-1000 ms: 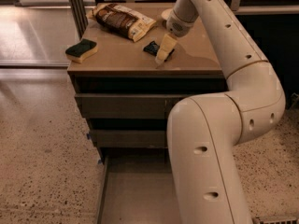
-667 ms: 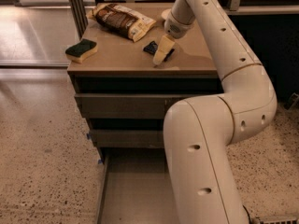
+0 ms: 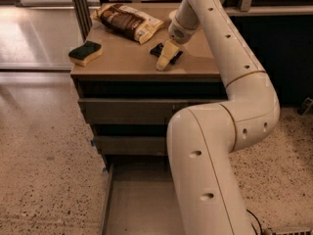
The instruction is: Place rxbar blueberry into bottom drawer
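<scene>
Pincer [image 3: 165, 60] poised at the rxbar blueberry [image 3: 157, 49] on the table [image 3: 124, 60]; whether it grips cannot be told. Bottom drawer [image 3: 132, 199] stands open below.

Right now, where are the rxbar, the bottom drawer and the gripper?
rxbar [image 3: 157, 49]: camera view, dark left end, on the cabinet top [image 3: 122, 62].
bottom drawer [image 3: 139, 204]: camera view, bare floor of the open tray.
gripper [image 3: 164, 62]: camera view, cream tip, down at the rxbar.
</scene>
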{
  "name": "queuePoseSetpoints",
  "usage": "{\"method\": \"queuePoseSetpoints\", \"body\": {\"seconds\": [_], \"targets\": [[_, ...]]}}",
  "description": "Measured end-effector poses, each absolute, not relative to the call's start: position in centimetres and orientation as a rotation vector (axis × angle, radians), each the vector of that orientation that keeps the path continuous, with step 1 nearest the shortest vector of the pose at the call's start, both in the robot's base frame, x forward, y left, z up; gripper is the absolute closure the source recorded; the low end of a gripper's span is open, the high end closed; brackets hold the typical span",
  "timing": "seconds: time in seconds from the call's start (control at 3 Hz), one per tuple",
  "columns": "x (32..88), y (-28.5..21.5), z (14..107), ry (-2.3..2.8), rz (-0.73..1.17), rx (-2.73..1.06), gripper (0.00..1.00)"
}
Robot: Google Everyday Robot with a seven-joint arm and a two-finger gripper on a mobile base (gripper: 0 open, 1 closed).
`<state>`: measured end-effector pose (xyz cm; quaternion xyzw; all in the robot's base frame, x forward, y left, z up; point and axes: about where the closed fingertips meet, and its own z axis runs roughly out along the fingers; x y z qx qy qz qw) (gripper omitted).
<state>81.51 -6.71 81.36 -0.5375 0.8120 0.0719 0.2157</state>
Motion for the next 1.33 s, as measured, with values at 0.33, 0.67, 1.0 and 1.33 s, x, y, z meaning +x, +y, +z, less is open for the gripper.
{"method": "queuePoseSetpoints", "body": {"seconds": [0.33,0.67,1.0,1.33], "targets": [[81.09,-6.59,80.36,2.321,0.239,-1.440,0.19],[81.08,-6.59,80.34,2.322,0.240,-1.439,0.42],[81.08,-6.58,80.34,2.322,0.240,-1.439,0.65],[81.08,-6.58,80.34,2.322,0.240,-1.438,0.89]]}}
